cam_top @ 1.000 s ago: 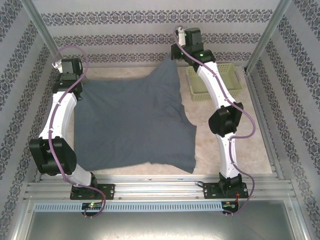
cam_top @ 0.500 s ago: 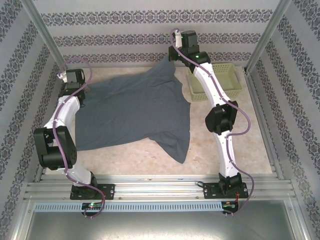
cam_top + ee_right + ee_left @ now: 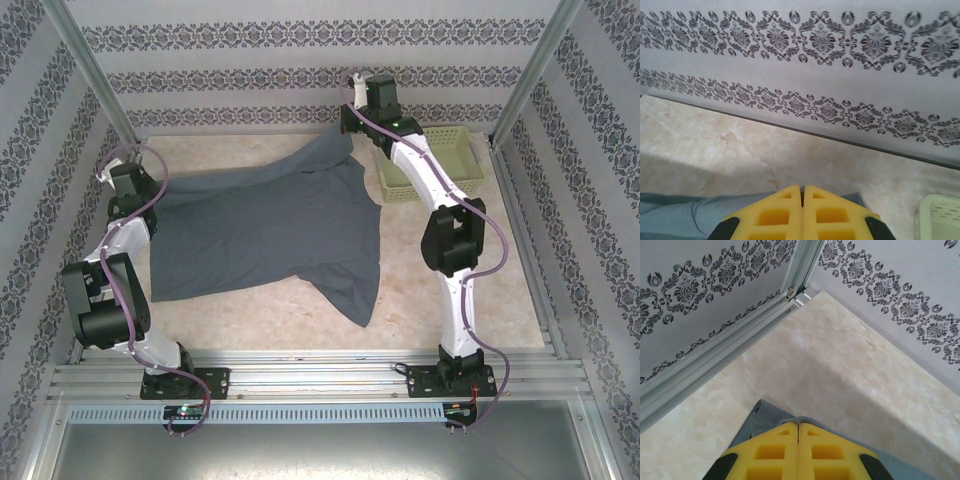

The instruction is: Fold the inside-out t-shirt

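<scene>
I saw the left gripper [image 3: 799, 426] pinched tight on the shirt [image 3: 270, 230] at its left edge, and the right gripper [image 3: 802, 189] clamped on its far corner beside the basket [image 3: 445, 160]. The shirt lay rumpled on the table [image 3: 300, 315], stretched between them.

Plain slate blue-grey t-shirt [image 3: 270, 235], spread rumpled, one edge drawn taut from the closed left claw [image 3: 138, 188] to the closed right claw [image 3: 347, 127], body lying nearward of both.
</scene>
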